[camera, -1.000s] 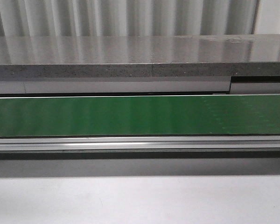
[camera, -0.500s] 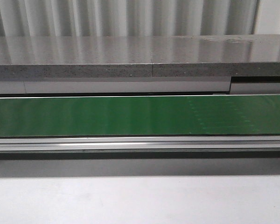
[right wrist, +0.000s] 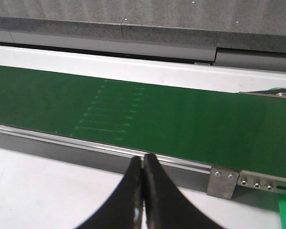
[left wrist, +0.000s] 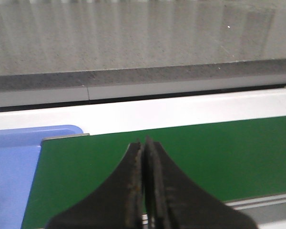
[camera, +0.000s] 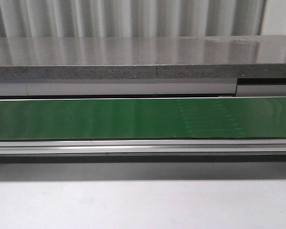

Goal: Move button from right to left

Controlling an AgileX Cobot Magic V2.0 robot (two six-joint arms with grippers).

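Both claws are closed and hold nothing, the left claw [left wrist: 144,191] over the green belt [camera: 133,118] near a blue tray [left wrist: 14,167], the right claw [right wrist: 143,200] at the belt's near edge; the button is not visible.

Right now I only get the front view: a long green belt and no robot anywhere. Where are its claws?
Observer: The left wrist view shows the left claw shut and empty, above the green belt.
Operator: And the other one?
Observer: The right claw is shut too, holding nothing, by the belt's front rail.
Operator: What's at the belt's end? My picture cuts it off.
Observer: In the left wrist view, a blue tray sits right against one end of the belt.
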